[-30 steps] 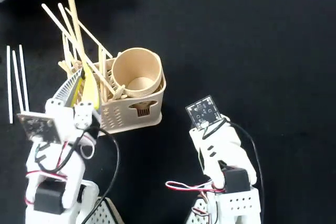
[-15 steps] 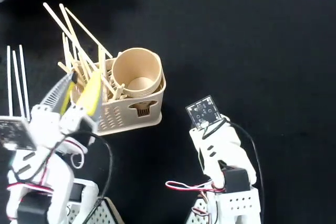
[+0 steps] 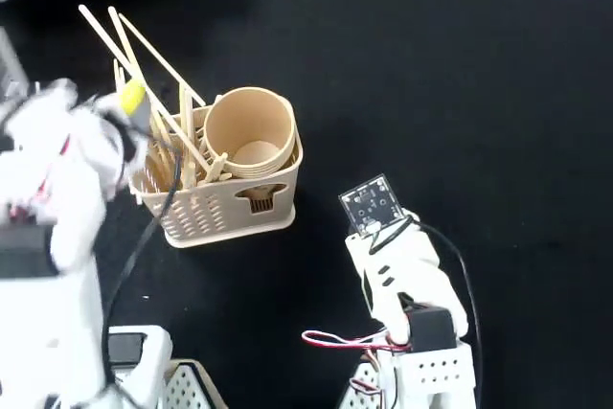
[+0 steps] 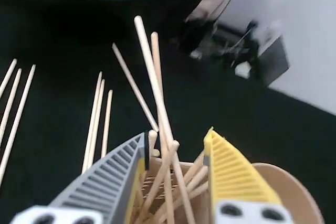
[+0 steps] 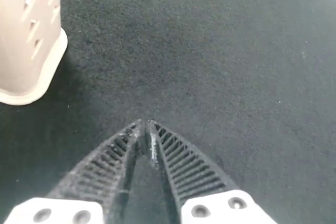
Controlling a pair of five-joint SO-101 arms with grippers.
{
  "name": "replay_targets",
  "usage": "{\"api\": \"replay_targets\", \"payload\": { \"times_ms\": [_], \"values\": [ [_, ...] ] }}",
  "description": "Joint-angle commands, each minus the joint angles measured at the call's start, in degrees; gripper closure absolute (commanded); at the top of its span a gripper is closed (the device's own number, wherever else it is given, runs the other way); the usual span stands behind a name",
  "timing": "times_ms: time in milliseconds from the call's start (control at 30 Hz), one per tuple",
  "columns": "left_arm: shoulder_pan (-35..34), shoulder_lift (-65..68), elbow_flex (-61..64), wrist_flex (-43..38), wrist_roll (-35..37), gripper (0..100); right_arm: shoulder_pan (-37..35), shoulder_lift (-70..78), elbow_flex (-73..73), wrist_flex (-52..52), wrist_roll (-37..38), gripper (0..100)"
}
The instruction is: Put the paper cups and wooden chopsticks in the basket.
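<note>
While the right gripper (image 5: 143,124) rests clenched over the desk (image 5: 220,51), the left gripper (image 4: 176,134) hangs released above the basket's (image 3: 222,212) chopsticks (image 4: 156,93).

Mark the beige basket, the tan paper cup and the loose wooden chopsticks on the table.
beige slotted basket (image 3: 222,214): high view, front wall.
tan paper cup (image 3: 235,122): high view, inner wall.
loose wooden chopsticks (image 4: 93,121): left wrist view, mid-shaft.

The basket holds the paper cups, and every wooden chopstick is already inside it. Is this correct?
Not every one. The basket holds the paper cups, but the left wrist view shows several wooden chopsticks lying on the table outside it.
</note>
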Motion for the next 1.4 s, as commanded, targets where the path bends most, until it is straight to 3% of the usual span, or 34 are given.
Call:
{"api": "replay_targets", "payload": {
  "times_ms": [0, 267, 600, 767, 1133, 1367],
  "values": [
    [-0.4, 8.18, -7.43, 0.88, -3.87, 81, 0.53, -4.62, -0.22, 0.09, 0.53, 98.6],
    [-6.29, 19.25, -11.03, -1.76, -4.22, 81, 0.53, -4.62, -0.22, 0.09, 0.53, 98.6],
    [0.66, 19.16, -11.47, -5.01, -3.96, 82, 0.53, -4.62, -0.22, 0.09, 0.53, 98.6],
    [-1.36, 18.9, -9.1, -7.38, -3.87, 82, 0.53, -4.62, -0.22, 0.09, 0.53, 98.6],
    [-2.77, 18.29, 3.82, -21.71, -3.87, 82, 0.53, -4.62, -0.22, 0.09, 0.53, 98.6],
    [0.31, 18.9, 6.55, -24.88, -3.87, 91, 0.53, -4.62, -0.22, 0.09, 0.53, 98.6]
  ]
}}
